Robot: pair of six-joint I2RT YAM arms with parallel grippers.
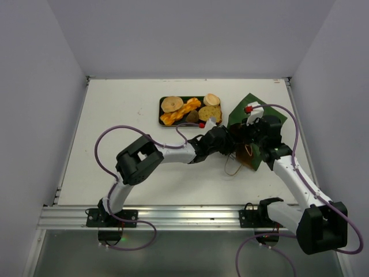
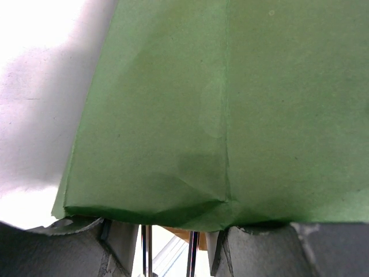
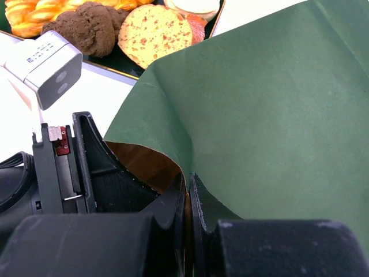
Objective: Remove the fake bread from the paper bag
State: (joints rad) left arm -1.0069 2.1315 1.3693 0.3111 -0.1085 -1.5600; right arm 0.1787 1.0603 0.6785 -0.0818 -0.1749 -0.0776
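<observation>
The paper bag lies on its side on the tabletop, just to the right of the tray, with its mouth turned toward the arms. The right hand is clenched on the paper at the rim of that mouth. It seems to be pinning the green flap up so the opening does not sag, and the brown inside shows beneath it. The left hand sits at the opening under that flap, placed to reach in. Its fingers stand somewhat apart with two thin metal bars between them, and I cannot tell whether it grips anything. The fake bread in view all lies on the tray, outside the bag. Whether any piece remains inside is hidden, so the hold on the bag probably serves a last check or pick.
</observation>
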